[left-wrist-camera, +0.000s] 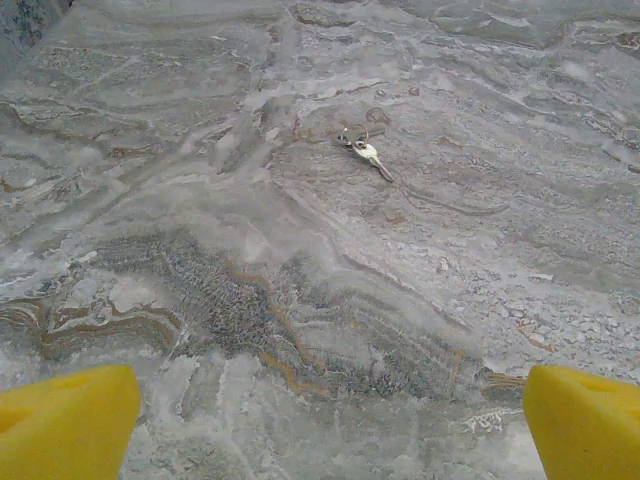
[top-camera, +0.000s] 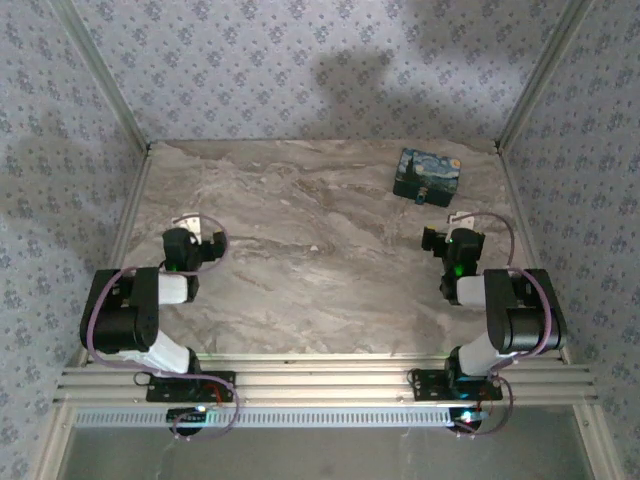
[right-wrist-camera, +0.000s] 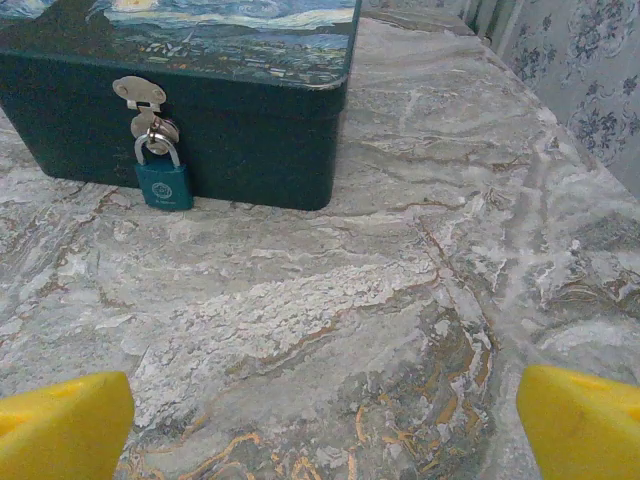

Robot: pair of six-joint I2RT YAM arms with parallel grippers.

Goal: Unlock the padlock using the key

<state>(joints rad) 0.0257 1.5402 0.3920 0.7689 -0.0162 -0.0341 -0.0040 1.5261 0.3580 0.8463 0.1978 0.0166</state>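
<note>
The left arm [top-camera: 125, 315] and the right arm [top-camera: 520, 315] are built alike: bulky black joint housings joined by short white tubular links. A thin purplish cable [top-camera: 88, 322] loops along the outside of each. Each stands on a flat black base plate [top-camera: 190, 385] with small coloured lights below it. A green light [top-camera: 458, 268] glows on the right arm's wrist. The left jaws end in blunt bright yellow pads [left-wrist-camera: 65, 420], the right jaws likewise [right-wrist-camera: 62, 425]
</note>
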